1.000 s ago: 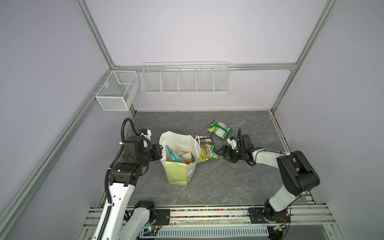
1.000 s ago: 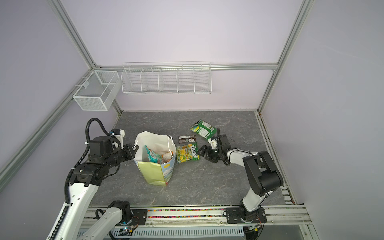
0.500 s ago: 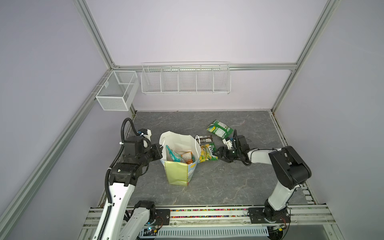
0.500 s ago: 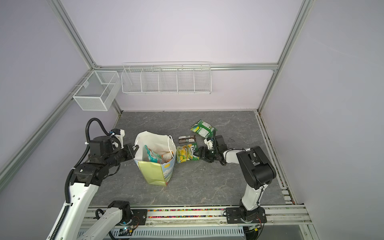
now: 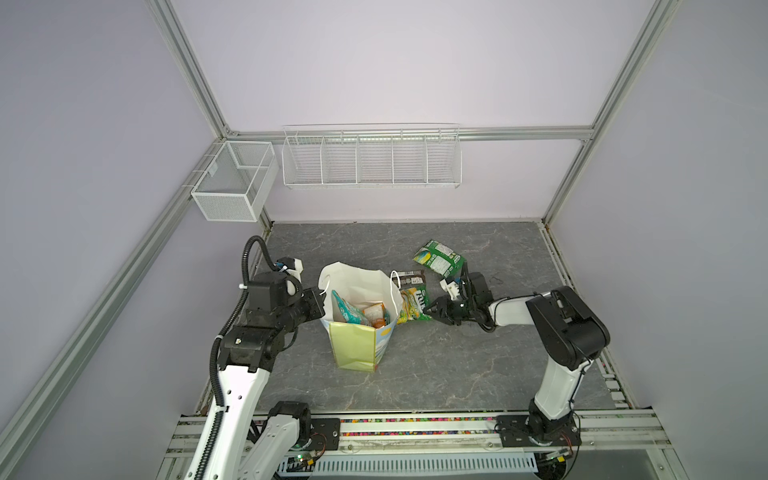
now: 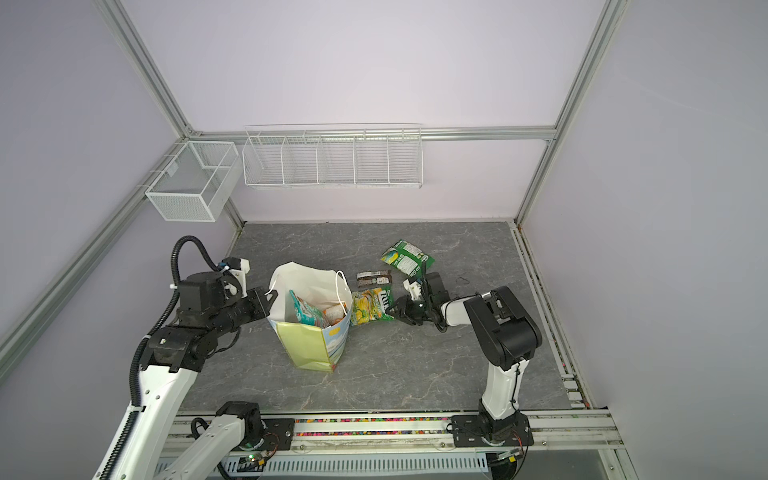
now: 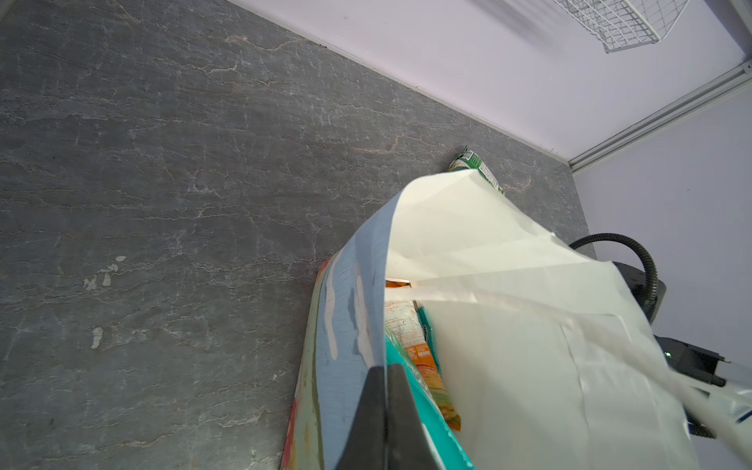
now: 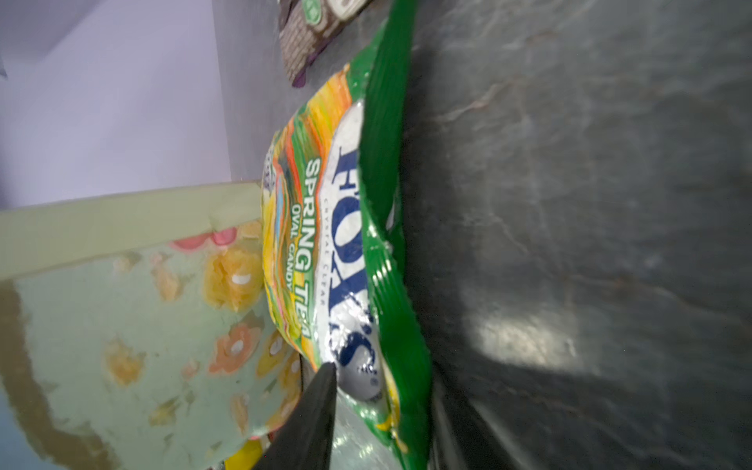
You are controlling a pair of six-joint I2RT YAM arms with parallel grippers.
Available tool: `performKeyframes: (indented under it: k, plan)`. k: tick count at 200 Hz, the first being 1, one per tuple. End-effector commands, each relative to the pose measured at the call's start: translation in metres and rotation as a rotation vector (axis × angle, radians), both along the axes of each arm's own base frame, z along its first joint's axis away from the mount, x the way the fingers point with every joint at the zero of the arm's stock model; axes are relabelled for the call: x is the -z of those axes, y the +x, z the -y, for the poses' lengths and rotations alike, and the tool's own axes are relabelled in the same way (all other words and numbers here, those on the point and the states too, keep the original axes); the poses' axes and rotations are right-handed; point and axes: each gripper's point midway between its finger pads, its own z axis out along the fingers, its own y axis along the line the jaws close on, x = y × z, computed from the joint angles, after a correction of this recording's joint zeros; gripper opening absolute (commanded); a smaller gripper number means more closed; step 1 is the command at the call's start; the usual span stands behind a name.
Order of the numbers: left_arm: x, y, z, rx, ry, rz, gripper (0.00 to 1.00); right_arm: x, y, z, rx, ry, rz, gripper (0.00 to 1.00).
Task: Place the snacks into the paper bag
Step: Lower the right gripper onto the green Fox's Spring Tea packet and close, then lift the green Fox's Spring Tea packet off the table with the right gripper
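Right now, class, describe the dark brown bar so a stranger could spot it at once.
Find the upright paper bag. Right of its mouth in a top view lie two packets, one behind the other. The bar is the farther one, dark brown where the Fox's packet is yellow-green.

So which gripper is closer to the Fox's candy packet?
Right. The right gripper is at the edge of the Fox's packet, a finger on either side; the left gripper is left of the paper bag, shut on its left rim.
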Motion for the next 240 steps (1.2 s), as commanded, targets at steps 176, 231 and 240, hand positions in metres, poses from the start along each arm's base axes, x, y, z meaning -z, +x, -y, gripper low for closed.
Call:
performKeyframes:
  k: [176,231,240]
  plan:
    - [-0.011,-0.002,0.002,0.002,-0.038,0.039,0.00,-0.064,-0.014,-0.003,-0.009,0.009,0.112,0.07]
    - [-0.012,-0.003,0.003,0.008,-0.044,0.038,0.00,-0.121,-0.018,-0.001,-0.013,0.037,0.235,0.07]
    - [-0.012,-0.002,0.004,0.010,-0.046,0.039,0.00,-0.131,-0.020,-0.001,-0.017,0.043,0.258,0.07]
